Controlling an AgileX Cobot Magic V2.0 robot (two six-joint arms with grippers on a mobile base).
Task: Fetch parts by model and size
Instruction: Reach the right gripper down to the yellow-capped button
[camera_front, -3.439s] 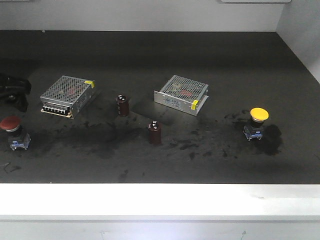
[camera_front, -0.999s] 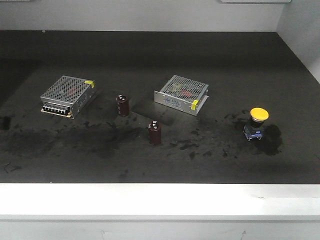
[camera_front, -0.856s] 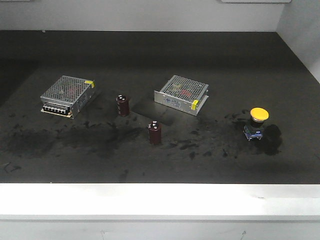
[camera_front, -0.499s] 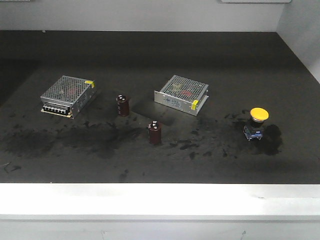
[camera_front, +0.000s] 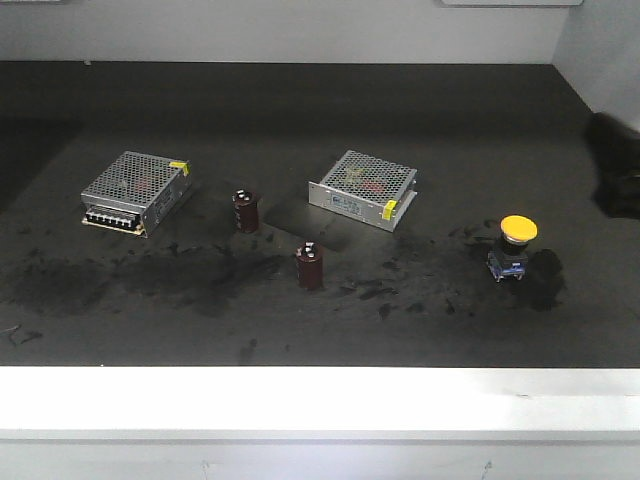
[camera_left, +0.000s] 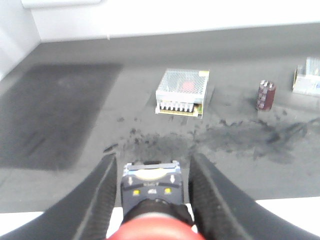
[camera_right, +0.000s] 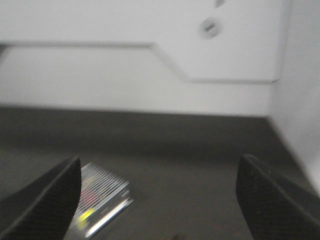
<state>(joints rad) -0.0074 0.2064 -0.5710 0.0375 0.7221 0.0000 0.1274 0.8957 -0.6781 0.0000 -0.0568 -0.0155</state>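
Observation:
In the left wrist view my left gripper (camera_left: 153, 160) is shut on the red-capped push-button switch (camera_left: 151, 186). Its black-and-blue base sits between the two fingers, and the red cap is at the bottom edge. It is held above the table's white front edge. The yellow-capped switch (camera_front: 516, 243) stands upright at the right of the dark table. My right gripper (camera_right: 159, 160) is open, its fingers wide apart with nothing between them. In the front view it is a dark blurred shape (camera_front: 614, 165) at the right edge, behind and to the right of the yellow switch.
Two perforated silver boxes (camera_front: 134, 190) (camera_front: 364, 188) lie at mid-table. Two dark red capacitors (camera_front: 246, 210) (camera_front: 310, 266) stand between them. A white ledge (camera_front: 320, 400) runs along the front and a white wall (camera_front: 600, 50) closes the right side.
The red switch and my left gripper have left the front view's left edge. My right gripper has just entered at the right edge. The yellow switch, boxes and capacitors have not moved.

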